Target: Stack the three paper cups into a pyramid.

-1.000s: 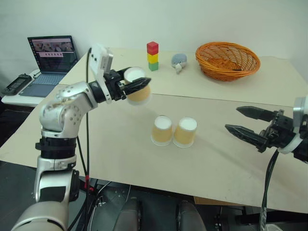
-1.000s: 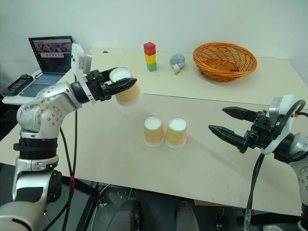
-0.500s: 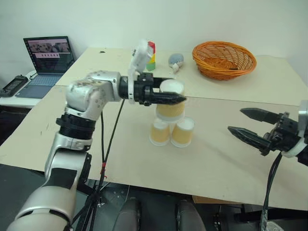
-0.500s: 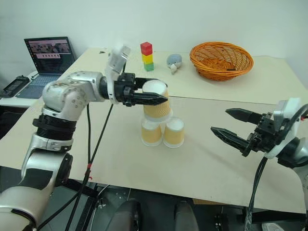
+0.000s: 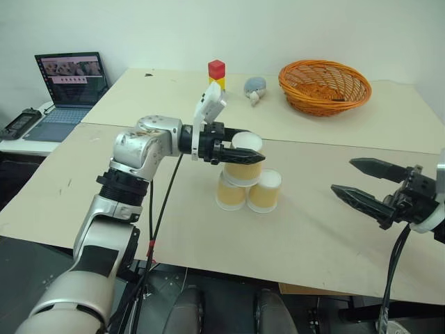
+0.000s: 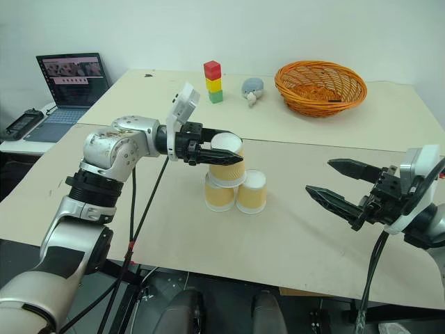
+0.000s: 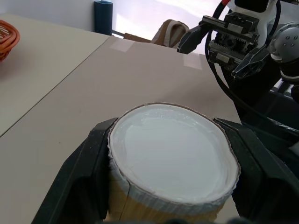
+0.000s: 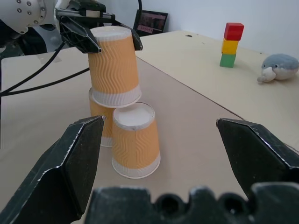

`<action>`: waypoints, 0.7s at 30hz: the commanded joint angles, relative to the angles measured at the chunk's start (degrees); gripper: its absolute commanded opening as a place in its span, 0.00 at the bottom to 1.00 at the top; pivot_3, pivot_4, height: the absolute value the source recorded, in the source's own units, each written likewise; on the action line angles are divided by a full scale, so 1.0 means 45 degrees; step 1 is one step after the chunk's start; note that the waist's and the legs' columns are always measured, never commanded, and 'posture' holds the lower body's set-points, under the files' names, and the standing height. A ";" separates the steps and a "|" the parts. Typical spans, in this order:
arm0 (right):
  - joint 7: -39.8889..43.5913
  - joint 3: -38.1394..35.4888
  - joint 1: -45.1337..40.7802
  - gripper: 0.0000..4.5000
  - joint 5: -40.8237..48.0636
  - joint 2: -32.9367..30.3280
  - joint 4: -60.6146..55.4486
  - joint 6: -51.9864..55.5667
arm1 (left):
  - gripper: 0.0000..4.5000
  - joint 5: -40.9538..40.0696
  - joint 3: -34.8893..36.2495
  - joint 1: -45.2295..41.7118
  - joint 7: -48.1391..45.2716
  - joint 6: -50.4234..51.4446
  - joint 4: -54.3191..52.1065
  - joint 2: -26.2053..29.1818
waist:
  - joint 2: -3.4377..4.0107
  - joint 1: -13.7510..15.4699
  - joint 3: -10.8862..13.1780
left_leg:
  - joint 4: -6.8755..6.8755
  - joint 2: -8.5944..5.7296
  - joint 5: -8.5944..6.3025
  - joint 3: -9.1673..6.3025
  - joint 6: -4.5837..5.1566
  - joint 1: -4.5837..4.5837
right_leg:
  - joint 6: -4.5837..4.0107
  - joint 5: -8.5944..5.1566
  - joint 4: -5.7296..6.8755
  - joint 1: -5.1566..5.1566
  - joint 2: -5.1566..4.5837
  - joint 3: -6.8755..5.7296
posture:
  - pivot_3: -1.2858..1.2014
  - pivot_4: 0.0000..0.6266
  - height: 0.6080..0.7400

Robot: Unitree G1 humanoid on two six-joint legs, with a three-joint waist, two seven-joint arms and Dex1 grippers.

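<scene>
Two yellow-orange paper cups stand upside down and side by side in the middle of the table, the left one point(image 5: 231, 195) and the right one point(image 5: 265, 192). A third cup point(image 8: 114, 65), white base up, is held just above them, and my left gripper point(image 5: 249, 154) is shut on its upper part. In the right wrist view its white rim sits down on the tops of the pair, mostly over the left cup. The held cup's white base point(image 7: 173, 149) lies between the two black fingers point(image 7: 81, 175). My right gripper point(image 5: 342, 175) hovers open to the right of the cups, well apart from them.
At the back of the table stand an orange wicker basket point(image 5: 327, 87), a grey plush toy point(image 5: 254, 88) and a red-yellow-green block tower point(image 6: 213, 81). A laptop point(image 5: 68, 83) sits on a side table at the far left.
My left arm carried the cup to the right and down, from left of the pair to right on top of them. The right gripper stayed open in place.
</scene>
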 commanded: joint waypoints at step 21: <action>-0.0236 -0.0452 0.0070 1.00 0.0522 -0.0443 -0.0486 0.0227 | 0.99 0.0068 0.1034 -0.0277 0.1097 -0.0632 0.0441 -0.1176 | -0.0007 -0.0027 0.0004 | 0.0000 0.0002 0.0000 0.0000 0.0002 0.0008 | 0.0000 0.0000 0.0004 0.0007 0.0002 0.0002 | 0.52 0.24 0.16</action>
